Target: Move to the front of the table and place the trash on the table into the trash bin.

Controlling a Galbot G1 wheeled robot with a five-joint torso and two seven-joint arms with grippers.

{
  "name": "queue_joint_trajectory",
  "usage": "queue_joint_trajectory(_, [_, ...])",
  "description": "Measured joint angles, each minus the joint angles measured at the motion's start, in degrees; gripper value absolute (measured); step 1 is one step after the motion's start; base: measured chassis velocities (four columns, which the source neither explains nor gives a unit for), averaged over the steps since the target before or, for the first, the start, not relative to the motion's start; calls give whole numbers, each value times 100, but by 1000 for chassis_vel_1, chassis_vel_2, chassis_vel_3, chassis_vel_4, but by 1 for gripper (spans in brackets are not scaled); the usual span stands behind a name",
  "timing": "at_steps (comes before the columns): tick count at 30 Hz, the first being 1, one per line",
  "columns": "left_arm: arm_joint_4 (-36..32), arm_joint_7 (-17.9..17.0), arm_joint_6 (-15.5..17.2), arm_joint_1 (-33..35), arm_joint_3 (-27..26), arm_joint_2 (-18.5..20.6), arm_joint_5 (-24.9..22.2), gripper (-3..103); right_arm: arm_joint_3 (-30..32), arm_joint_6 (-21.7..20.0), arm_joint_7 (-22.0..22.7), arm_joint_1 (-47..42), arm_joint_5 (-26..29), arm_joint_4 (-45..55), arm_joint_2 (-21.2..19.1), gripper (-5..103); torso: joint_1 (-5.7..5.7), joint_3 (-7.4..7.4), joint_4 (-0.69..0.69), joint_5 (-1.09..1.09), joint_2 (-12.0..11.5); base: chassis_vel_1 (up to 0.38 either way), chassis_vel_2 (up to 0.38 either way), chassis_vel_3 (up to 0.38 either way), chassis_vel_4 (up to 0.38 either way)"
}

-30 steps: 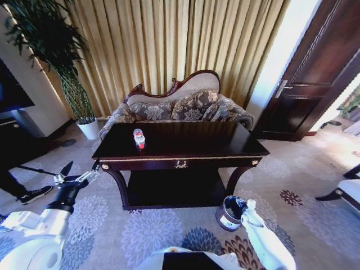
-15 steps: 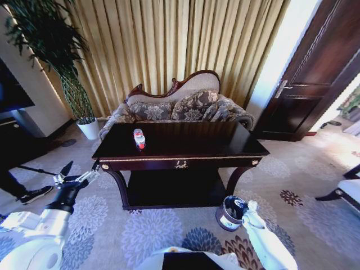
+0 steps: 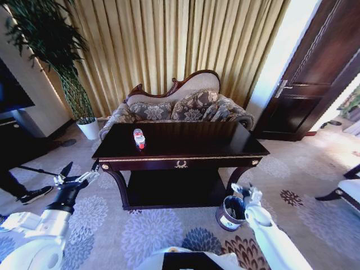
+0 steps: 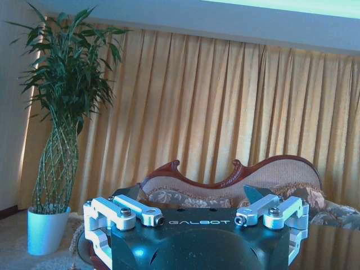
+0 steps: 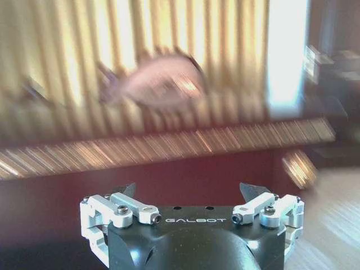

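On the large dark glossy wooden tabletop (image 3: 197, 140) with carved legs lies the trash, a little clear plastic bottle with a red label and red cap (image 3: 138, 138). It rests on its side toward the tabletop's left end, about midway between the front and back edges, its length pointing front to back. No paper scraps can be made out on the surface.

The small round dark brownish-grey trash bin with a pale label and black liner (image 3: 230, 212) stands on the patterned carpet, just outside the table's front right leg.

The left tool (image 3: 77, 179) is held raised, off the tabletop's front left corner, with its fingers spread and nothing between them. The right tool (image 3: 246, 191) is above the bin's rim, spread wide and empty in the right wrist view.

The bottle looks light and probably nearly empty, with thin walls that would give under a hard squeeze. Its rounded, smooth body could roll or slip on the polished wood. The best hold is likely across the labelled middle, fingers closing on either side of the barrel, with gentle pressure.
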Motion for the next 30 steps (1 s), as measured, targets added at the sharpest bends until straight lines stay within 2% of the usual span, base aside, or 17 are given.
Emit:
queue_joint_trajectory(4, [7, 1, -2, -2, -36, 42, -7, 100, 132, -123, -138, -682, 13, 1670, 73, 100, -1, 0, -3, 0, 1, 0, 0, 0, 0])
queue_joint_trajectory(6, [7, 2, -2, -6, -37, 47, -9, 100, 115, -201, -143, -766, -39, 1961, 101, 100, -1, 0, -3, -1, 1, 0, 0, 0, 0])
queue_joint_trajectory(9, [-2, 1, 0, -23, -25, 57, -11, 100, -9, -534, -146, -742, -162, 2525, 149, 100, -1, 0, -2, 0, 1, 0, 0, 0, 0])
queue_joint_trajectory(13, [-46, -3, 17, -31, -31, 79, -19, 100, -152, -701, -146, -475, -497, 2607, 131, 100, -1, 1, -1, 1, 1, 0, 0, 0, 0])
queue_joint_trajectory(30, [-64, -22, 66, -43, 12, 85, -9, 100, -188, -697, -117, -358, -592, 2405, 116, 100, -2, 0, -2, 2, 1, -46, 40, 45, -46])
